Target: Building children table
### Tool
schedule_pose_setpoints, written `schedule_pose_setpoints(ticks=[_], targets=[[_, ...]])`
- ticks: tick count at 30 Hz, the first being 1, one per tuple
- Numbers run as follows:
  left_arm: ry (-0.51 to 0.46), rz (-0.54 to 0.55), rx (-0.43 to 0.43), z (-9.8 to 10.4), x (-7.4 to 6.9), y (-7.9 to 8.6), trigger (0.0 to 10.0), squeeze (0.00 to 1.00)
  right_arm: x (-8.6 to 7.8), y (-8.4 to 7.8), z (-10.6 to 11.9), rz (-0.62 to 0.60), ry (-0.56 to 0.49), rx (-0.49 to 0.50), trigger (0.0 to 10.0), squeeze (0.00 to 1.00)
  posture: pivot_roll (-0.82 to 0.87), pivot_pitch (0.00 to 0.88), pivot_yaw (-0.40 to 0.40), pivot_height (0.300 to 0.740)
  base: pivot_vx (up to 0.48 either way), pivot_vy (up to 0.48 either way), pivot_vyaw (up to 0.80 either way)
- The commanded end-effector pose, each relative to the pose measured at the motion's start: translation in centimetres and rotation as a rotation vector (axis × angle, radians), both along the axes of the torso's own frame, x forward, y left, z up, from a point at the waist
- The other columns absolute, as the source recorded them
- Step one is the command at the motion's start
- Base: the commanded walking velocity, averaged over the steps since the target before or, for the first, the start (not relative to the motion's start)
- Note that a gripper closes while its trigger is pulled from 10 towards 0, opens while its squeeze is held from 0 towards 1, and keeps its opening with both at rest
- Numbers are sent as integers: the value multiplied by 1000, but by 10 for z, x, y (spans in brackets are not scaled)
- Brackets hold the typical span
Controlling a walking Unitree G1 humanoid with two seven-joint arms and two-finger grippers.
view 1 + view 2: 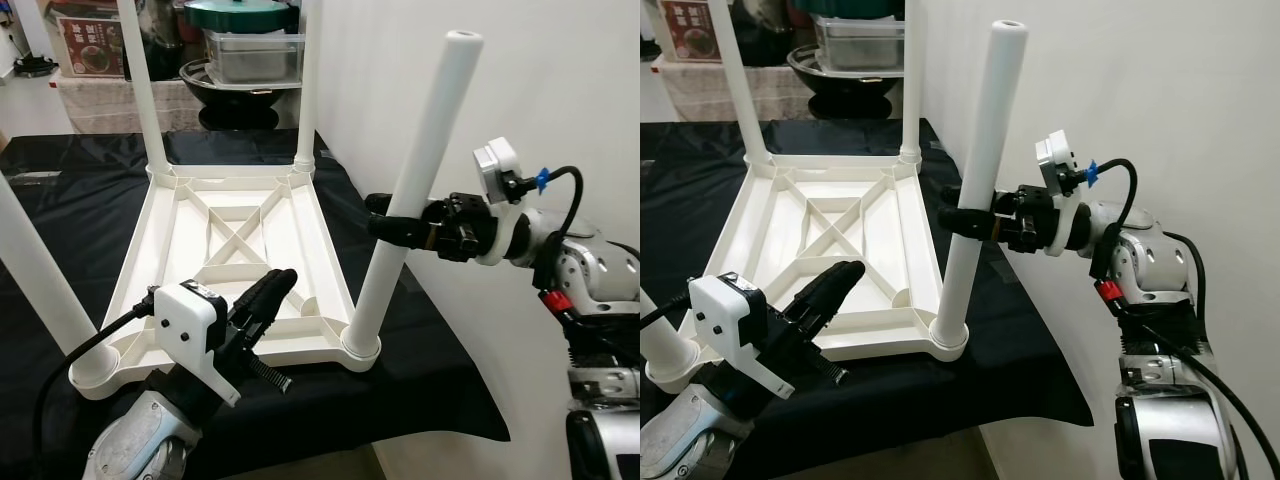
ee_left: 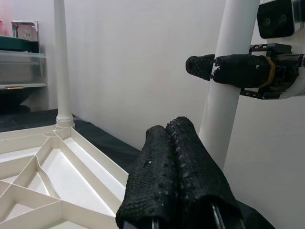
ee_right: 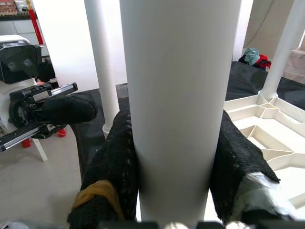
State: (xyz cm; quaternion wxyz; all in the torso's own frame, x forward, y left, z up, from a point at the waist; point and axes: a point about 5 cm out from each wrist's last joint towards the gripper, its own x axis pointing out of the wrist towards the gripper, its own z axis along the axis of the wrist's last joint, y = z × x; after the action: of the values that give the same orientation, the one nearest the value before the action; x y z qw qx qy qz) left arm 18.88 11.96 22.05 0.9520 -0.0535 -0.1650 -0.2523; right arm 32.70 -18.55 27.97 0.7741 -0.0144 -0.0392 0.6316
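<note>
A white plastic children's table top (image 1: pixel 235 270) lies upside down on a black cloth. Three legs stand in its corner sockets, two at the far corners and one at the near left. A fourth white leg (image 1: pixel 415 180) leans in the near right socket (image 1: pixel 358 345), tilted to the right. My right gripper (image 1: pixel 388 222) is shut on this leg about halfway up; its black fingers (image 3: pixel 114 157) clasp both sides. My left gripper (image 1: pixel 270 292) is shut with nothing in it, hovering over the table top's near edge, just left of the leaning leg.
The black-covered table (image 1: pixel 420 390) ends just right of the near right socket, with a white wall (image 1: pixel 560 80) beyond. Pots and a clear plastic box stand on a shelf behind the far end.
</note>
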Motion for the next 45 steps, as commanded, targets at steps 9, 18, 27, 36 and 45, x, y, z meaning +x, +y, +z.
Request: schedule_pose_setpoints(ticks=[9,18,27,36,45], targets=[[17,-10,11,-3,-2,-1,10000,0,-7,48,-91,-852,197,-319,0,0,-16,27,-135,740,0,0,0],[0,5,10,-1,4,1,10000,0,-19,72,-88,-911,133,-286,0,0,-29,13,-135,740,0,0,0],[1,-1,12,-2,6,-1,10000,0,-15,83,-79,-844,145,-231,10000,0,-38,11,-118,740,0,0,0],[12,7,28,-4,6,2,10000,0,-33,93,-40,-429,101,43,10000,1000,-36,22,-108,740,0,0,0],[-8,115,96,-1,18,23,10000,0,-65,63,-68,-210,122,-154,10000,1000,-50,40,-83,740,0,0,0]])
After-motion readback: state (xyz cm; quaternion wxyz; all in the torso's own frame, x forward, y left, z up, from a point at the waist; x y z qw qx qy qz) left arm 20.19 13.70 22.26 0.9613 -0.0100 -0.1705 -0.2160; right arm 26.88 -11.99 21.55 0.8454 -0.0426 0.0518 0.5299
